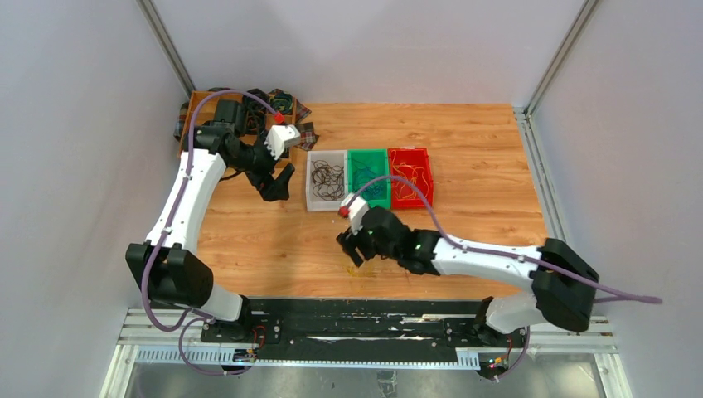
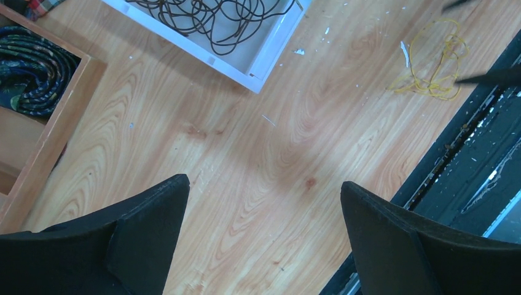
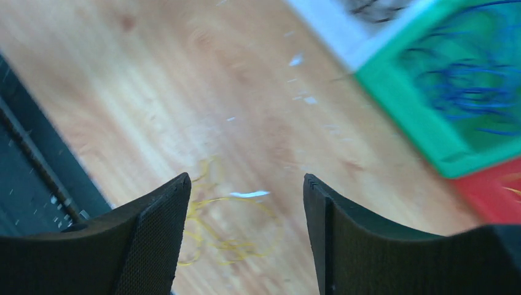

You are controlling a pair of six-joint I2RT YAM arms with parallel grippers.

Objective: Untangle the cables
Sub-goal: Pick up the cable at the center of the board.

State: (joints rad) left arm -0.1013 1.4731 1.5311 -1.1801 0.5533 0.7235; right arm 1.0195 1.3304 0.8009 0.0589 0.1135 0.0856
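A small yellow cable tangle (image 1: 358, 269) lies loose on the wood near the front edge. It also shows in the left wrist view (image 2: 433, 67). My right gripper (image 1: 352, 245) hovers just above it. Its jaws (image 3: 246, 181) are open and nothing is between them; the yellow tangle (image 3: 233, 228) lies on the table below. Dark cables (image 1: 327, 180) fill the white bin (image 2: 261, 58), blue cables (image 3: 473, 80) the green bin (image 1: 368, 153), and yellow ones the red bin (image 1: 423, 152). My left gripper (image 1: 280, 184) stands open and empty left of the white bin, over bare wood (image 2: 264, 184).
A wooden box (image 1: 192, 106) with dark rolled fabric coils (image 2: 31, 67) sits at the back left, behind the left arm. The black rail (image 1: 356, 317) runs along the table's front edge, close to the yellow tangle. Small white flecks (image 2: 403, 53) dot the wood.
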